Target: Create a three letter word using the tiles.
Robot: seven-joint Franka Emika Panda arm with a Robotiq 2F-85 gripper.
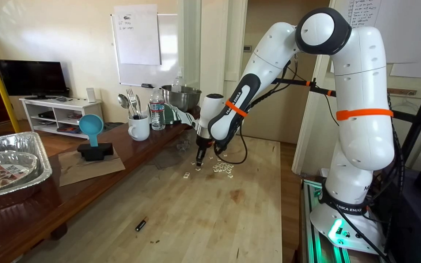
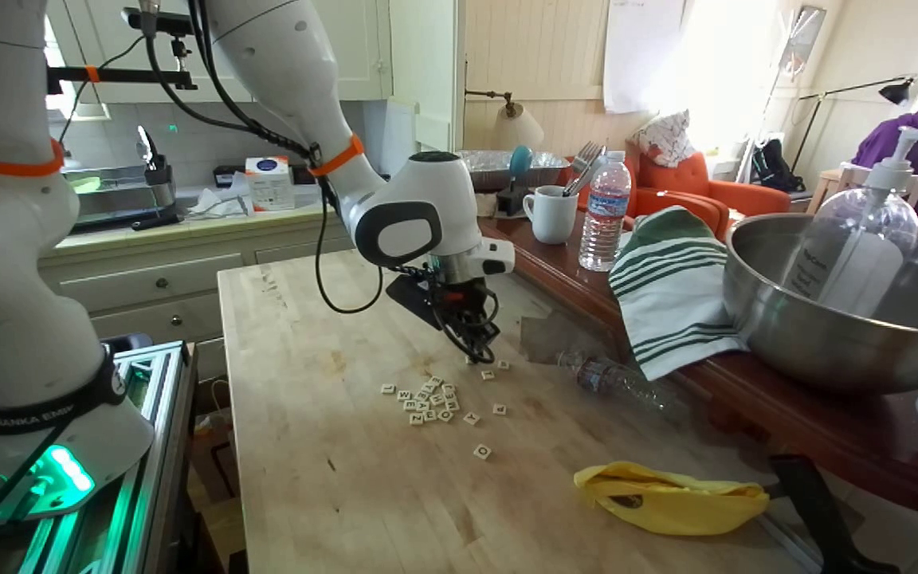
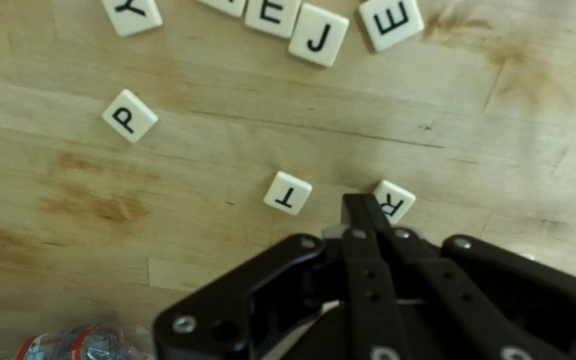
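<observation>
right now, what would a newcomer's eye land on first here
Probably the big white robot arm, dominating the right side of an exterior view and reaching over the wooden table, its gripper low near a cluster of letter tiles. Next, perhaps the bright yellow banana-shaped item at lower right in an exterior view, and the steel bowl at that picture's right edge.

Your pale wooden tabletop (image 1: 232, 226) carries brown stains (image 3: 103, 202) and scattered white letter tiles (image 2: 437, 400). In an exterior view, most of them sit in a tight cluster, while the O tile (image 2: 482, 452) lies apart. Your wrist view shows you 3 of the loose ones, spaced from each other: the P tile (image 3: 129, 116), T tile (image 3: 288, 193) and R tile (image 3: 396, 199). In an exterior view you have a clear plastic bottle (image 2: 598, 375) on its side and a yellow banana-shaped thing (image 2: 670, 504). A battery (image 1: 141, 224) lies well apart from the tiles.
</observation>
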